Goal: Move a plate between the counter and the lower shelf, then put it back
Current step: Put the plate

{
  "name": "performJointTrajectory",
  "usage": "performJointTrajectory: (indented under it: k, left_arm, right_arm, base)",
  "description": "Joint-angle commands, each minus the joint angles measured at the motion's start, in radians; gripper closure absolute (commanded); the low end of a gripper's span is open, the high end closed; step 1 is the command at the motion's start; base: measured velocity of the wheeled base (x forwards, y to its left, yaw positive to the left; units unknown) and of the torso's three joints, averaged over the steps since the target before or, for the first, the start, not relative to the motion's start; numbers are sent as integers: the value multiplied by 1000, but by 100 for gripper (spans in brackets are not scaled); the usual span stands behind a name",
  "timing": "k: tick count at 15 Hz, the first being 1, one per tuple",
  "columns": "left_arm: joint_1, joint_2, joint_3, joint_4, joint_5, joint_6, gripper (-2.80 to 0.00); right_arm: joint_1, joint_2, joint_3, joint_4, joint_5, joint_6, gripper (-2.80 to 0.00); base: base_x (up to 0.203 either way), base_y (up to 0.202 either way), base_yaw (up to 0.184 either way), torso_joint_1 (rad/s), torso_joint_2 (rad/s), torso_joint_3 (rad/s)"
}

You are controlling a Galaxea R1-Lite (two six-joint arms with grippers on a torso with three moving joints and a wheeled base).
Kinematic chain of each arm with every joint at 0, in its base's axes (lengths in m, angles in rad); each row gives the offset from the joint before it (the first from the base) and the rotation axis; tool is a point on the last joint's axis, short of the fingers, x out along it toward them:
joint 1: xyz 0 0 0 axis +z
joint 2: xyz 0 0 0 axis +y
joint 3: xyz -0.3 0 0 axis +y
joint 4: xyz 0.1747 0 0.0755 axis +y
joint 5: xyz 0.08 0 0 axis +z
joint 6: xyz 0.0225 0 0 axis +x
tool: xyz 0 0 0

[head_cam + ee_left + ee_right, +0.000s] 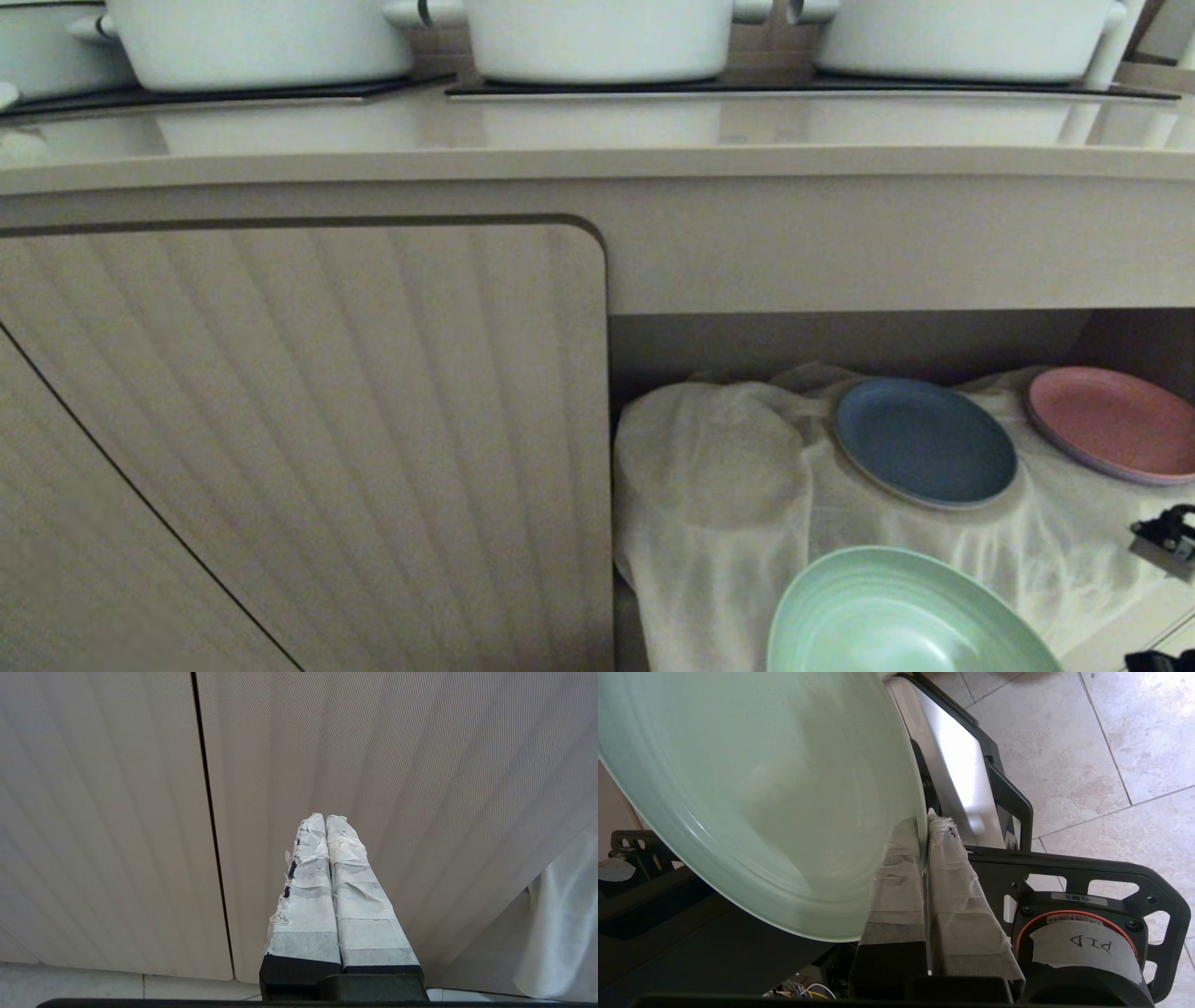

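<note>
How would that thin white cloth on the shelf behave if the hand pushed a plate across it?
The white cloth already lies in folds and humps, so it is probably floppy and would likely bunch up rather than stay flat. It looks thin and light, so a sliding plate, like the blue plate resting on it, might drag it along.

The mint-green plate (pixel 910 616) hung tilted, near and low before the cloth-floored lower shelf (pixel 728 485), beneath the glossy beige counter (pixel 597 131).

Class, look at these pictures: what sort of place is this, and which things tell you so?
Most likely a kitchen or a kitchen showroom: white pots stand on a black hob set in a beige counter, with plates stored in the niche below.
</note>
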Motion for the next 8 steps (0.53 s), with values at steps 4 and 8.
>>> performJointTrajectory:
  k: [4, 8]
  left_arm:
    - [0, 0, -1, 0, 0, 0, 0]
    - [0, 0, -1, 0, 2, 0, 0]
  right_arm:
    - [0, 1, -1, 3, 2, 2, 0]
    - [0, -3, 0, 3, 2, 4, 0]
  base:
    - [0, 0, 0, 0, 0, 0]
    - [0, 0, 0, 0, 0, 0]
